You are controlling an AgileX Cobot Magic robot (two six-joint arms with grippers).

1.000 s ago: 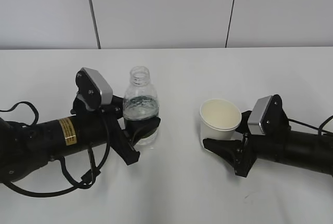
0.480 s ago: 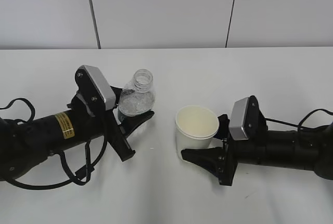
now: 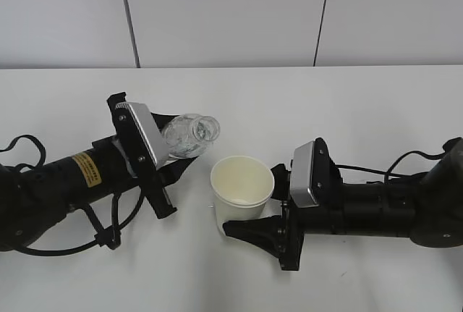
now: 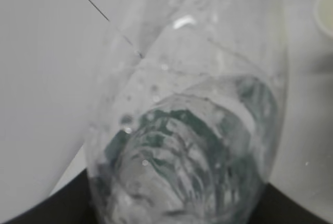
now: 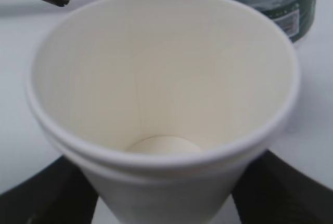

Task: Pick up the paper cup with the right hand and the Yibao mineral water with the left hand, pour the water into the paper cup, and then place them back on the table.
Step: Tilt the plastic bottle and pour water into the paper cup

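Observation:
My left gripper (image 3: 173,156) is shut on the Yibao mineral water (image 3: 189,136), a clear capless bottle lifted off the table and tipped hard to the right, its mouth pointing toward the paper cup (image 3: 241,190). The bottle's ribbed body and green label fill the left wrist view (image 4: 192,130). My right gripper (image 3: 249,214) is shut on the cream-white paper cup, which stands upright just below and right of the bottle's mouth. In the right wrist view the cup (image 5: 161,78) looks empty, with the bottle's green label (image 5: 296,5) behind it. No water stream shows.
The white table (image 3: 362,109) stretches wide behind and to the right. A grey panelled wall (image 3: 231,15) rises behind it. Black cables (image 3: 22,153) loop beside the left arm, and another cable trails from the right arm.
The right arm carried the cup leftward toward the middle. The left arm lifted the bottle and tilted it over to the right, from upright to nearly lying, its mouth nearing the cup.

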